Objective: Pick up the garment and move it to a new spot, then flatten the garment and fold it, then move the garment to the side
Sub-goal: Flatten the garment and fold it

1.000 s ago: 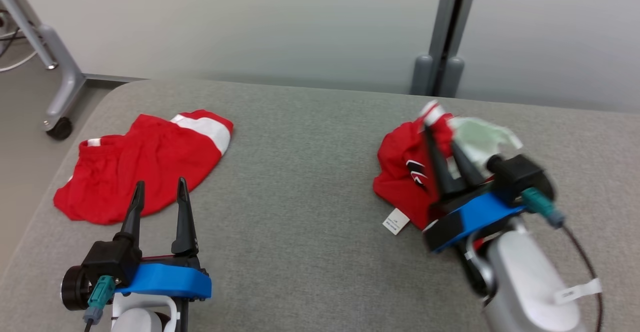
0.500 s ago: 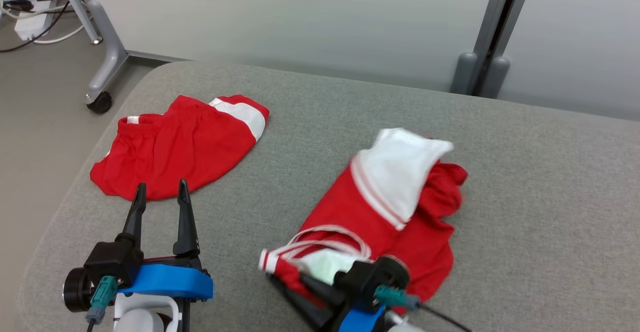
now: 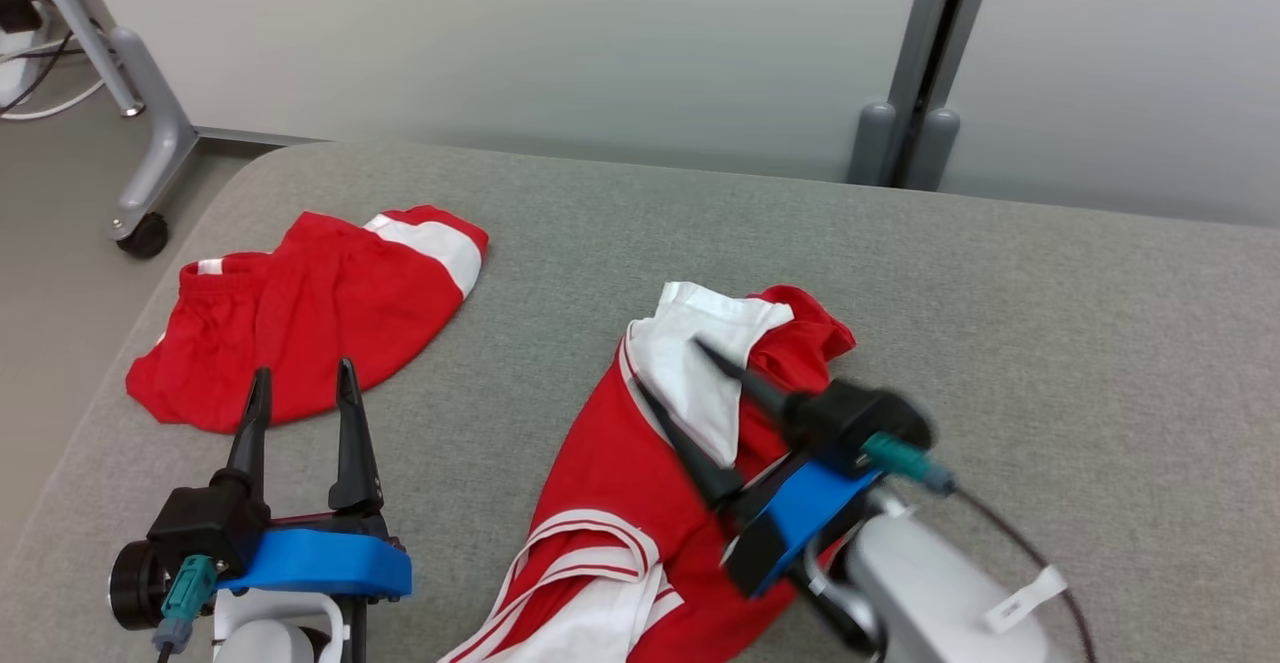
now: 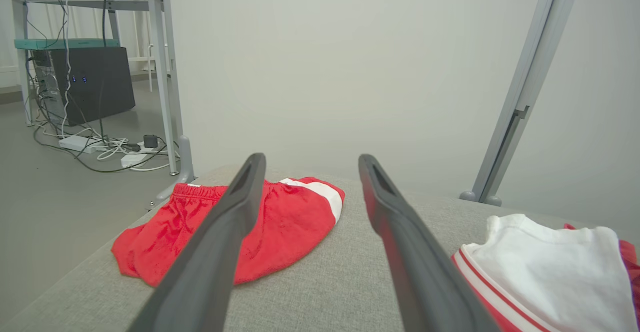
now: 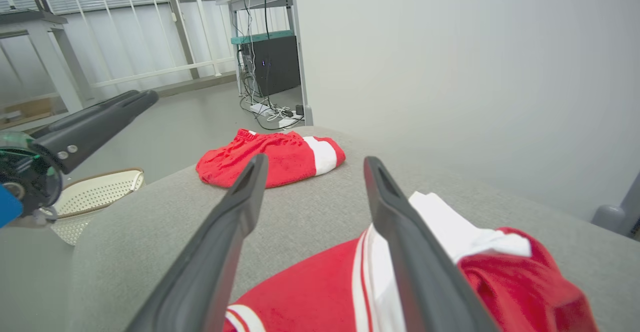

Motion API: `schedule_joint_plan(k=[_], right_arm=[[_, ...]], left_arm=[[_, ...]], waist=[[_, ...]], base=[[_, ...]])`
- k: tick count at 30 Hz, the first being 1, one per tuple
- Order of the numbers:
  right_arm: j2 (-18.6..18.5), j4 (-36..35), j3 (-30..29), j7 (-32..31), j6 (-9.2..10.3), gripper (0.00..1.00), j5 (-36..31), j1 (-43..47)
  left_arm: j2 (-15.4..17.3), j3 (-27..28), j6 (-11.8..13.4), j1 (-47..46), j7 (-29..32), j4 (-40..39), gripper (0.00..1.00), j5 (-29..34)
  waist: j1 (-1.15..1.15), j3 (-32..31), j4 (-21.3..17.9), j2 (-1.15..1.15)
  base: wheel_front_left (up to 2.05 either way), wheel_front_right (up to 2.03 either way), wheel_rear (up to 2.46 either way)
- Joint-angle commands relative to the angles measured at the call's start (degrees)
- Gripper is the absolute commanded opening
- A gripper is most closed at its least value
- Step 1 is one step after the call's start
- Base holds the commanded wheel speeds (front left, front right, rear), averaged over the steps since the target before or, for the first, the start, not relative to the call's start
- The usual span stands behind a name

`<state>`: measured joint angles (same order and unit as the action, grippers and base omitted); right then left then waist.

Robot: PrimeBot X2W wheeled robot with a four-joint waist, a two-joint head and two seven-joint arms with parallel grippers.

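The garment, a red jersey with white panels and striped trim, lies crumpled on the grey padded table, near the middle front. My right gripper hovers well above its white part, open and holding nothing. In the right wrist view the right gripper spreads above the garment. My left gripper stands open at the lower left, empty, just short of the red shorts. In the left wrist view the left gripper frames the shorts, and the garment lies to the right.
The red shorts with a white stripe lie at the table's left. A desk leg with a caster stands off the table's left corner, and a grey post stands behind it. A white perforated basket sits on the floor.
My right gripper carried the garment from the far right of the table toward the middle front, then opened and let it go. The head camera shifted. My left gripper stayed put.
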<state>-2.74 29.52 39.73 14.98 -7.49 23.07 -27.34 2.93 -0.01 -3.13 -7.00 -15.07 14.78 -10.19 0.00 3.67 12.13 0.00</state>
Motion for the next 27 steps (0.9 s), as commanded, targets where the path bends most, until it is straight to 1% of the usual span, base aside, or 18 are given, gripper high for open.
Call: schedule_joint_plan(k=[1, 5, 7, 9, 16, 20, 23, 24, 25, 27], right_arm=[[-0.2, 0.1, -4.7, 0.2, -0.01, 1.00, -3.2, -0.5], [-0.9, 0.3, -15.4, 0.2, -0.01, 1.00, -10.3, 0.8], [-1.4, 0.5, -18.4, 0.2, -0.01, 1.00, -12.8, 1.6], [-1.7, 0.5, -20.0, -0.3, -0.01, 1.00, -14.5, 2.4], [-2.7, 3.1, -19.9, -3.2, -0.01, 1.00, -18.0, 5.0], [-3.1, 7.4, -19.5, -3.9, -0.01, 1.00, -20.3, 2.9], [-2.9, 12.0, -19.5, -3.9, -0.01, 1.00, -21.5, 0.9], [-2.8, 13.6, -19.5, -3.9, -0.01, 0.46, -21.7, 0.2], [-2.8, 15.0, -19.6, -3.6, -0.01, 0.00, -21.9, -0.6], [-2.6, 16.6, -20.8, -2.4, -0.01, 0.00, -21.1, -2.3]], left_arm=[[-0.1, 0.4, 0.0, 0.5, -0.2, -0.4, 1.00, -0.1], [-0.1, 0.4, 0.0, 0.6, -0.2, -1.0, 1.00, -0.2], [-0.1, 0.2, 0.1, 0.5, -0.2, -1.2, 1.00, -0.3], [-0.1, -0.1, 0.2, 0.4, -0.2, -1.3, 1.00, -0.4], [-0.1, -1.4, 0.4, -1.0, -0.2, -1.1, 1.00, -0.9], [-0.1, -1.8, 0.4, -1.8, -0.2, -1.1, 1.00, -1.1], [-0.1, -2.0, 0.5, -2.0, -0.2, -0.9, 1.00, -1.4], [-0.1, -2.0, 0.5, -2.1, -0.2, -0.9, 1.00, -1.4], [-0.1, -2.1, 0.5, -2.2, -0.2, -0.9, 1.00, -1.4], [-0.1, -2.0, 0.7, -2.1, -0.2, -1.0, 1.00, -1.5]], waist=[[0.00, -0.1, -0.7, 0.00], [0.00, 0.5, -1.4, 0.00], [0.00, 0.8, -1.5, 0.00], [0.00, 1.1, -1.4, 0.00], [0.00, 2.4, 0.3, 0.00], [0.00, 3.2, 1.6, 0.00], [0.00, 3.8, 2.2, 0.00], [0.00, 3.9, 2.3, 0.00], [0.00, 4.0, 2.4, 0.00], [0.00, 4.0, 2.1, 0.00]], base=[[0.00, 0.00, 0.00], [0.00, 0.00, 0.00], [0.00, 0.00, 0.00], [0.00, 0.00, 0.00], [0.00, 0.00, 0.00], [0.00, 0.00, 0.00], [0.00, 0.00, 0.00], [0.00, 0.00, 0.00], [0.00, 0.00, 0.00], [0.00, 0.00, 0.00]])
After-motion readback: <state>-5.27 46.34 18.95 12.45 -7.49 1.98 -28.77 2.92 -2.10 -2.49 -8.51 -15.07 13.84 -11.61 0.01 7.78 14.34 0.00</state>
